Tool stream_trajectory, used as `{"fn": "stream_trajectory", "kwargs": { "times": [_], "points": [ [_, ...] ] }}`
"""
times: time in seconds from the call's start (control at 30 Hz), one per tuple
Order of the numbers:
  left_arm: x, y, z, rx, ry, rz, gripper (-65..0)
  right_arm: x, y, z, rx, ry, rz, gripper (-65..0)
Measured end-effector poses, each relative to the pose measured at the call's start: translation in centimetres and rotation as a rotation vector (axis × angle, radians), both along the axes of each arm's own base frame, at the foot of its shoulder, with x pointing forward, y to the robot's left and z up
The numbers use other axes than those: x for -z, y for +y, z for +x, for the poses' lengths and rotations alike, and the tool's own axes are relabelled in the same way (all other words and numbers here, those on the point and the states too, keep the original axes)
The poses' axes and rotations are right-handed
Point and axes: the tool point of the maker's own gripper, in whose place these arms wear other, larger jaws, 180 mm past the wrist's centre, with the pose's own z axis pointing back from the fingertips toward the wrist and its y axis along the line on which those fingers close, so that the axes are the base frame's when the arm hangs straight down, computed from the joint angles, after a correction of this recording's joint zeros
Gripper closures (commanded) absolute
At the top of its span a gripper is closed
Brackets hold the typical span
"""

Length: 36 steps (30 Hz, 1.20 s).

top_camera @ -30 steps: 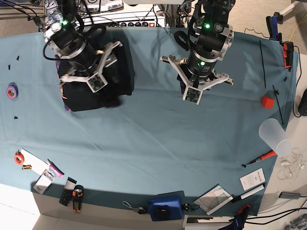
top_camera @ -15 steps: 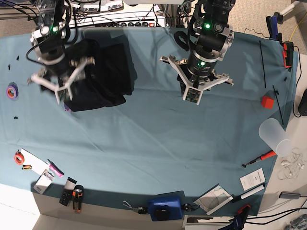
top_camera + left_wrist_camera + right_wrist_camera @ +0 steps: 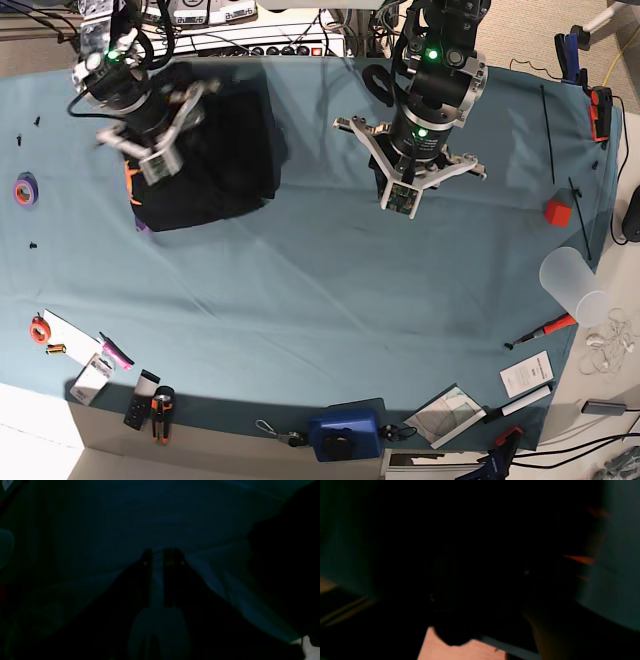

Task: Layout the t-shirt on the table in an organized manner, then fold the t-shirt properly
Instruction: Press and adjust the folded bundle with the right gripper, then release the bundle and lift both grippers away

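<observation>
The black t-shirt [image 3: 215, 160] lies folded in a compact block at the back left of the teal table [image 3: 300, 300]. A bit of orange and purple print peeks out at its left edge. My right gripper [image 3: 150, 165] hangs over the shirt's left side. The right wrist view is dark and blurred, filled by black cloth [image 3: 480, 530], so its jaws do not show. My left gripper [image 3: 402, 200] hovers over bare cloth at the back middle, away from the shirt. In the left wrist view it [image 3: 160, 555] holds nothing, with its jaws almost together.
A purple tape roll [image 3: 24, 189] and an orange one [image 3: 38, 329] lie at the left edge. A red cube [image 3: 558, 212], a clear cup [image 3: 572, 285] and a red pen [image 3: 545, 330] sit at the right. A blue box [image 3: 343, 433] and hand tools [image 3: 150, 405] line the front edge.
My right arm swung left off the shirt, then came back over its left edge, turning its wrist. The shirt's shape shifted slightly. The left arm has not moved.
</observation>
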Motion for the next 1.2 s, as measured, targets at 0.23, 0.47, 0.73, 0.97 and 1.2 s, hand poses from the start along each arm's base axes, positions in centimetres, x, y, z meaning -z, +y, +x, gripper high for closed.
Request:
{"fn": "stream_trajectory", "kwargs": {
  "times": [0.23,0.47,0.73,0.97,1.2],
  "points": [
    [0.0,0.0,0.0,0.0,0.0,0.0,-7.5,0.0,3.3,-1.8,-0.139,0.078,0.142,-30.8],
    [-0.5,-0.1,0.3,0.001,-0.032,-0.008,-7.5,-1.8,7.5,-3.0,-0.328,0.056,0.336,-30.8],
    [-0.9,-1.0,0.4,0.021,-0.045,-0.071,-7.5,-2.9,6.4,-1.4,-0.328,-0.014,0.314,-30.8],
    [-1.1,-2.4,0.0,0.055,-0.022,-0.164,-7.5,-2.9,1.6,-0.5,-0.19,0.018,0.229,-30.7],
    [-1.8,-5.5,-1.3,0.241,-0.024,-0.229,-7.5,2.5,3.0,-2.1,-0.169,0.173,0.393,-30.7]
  ]
}}
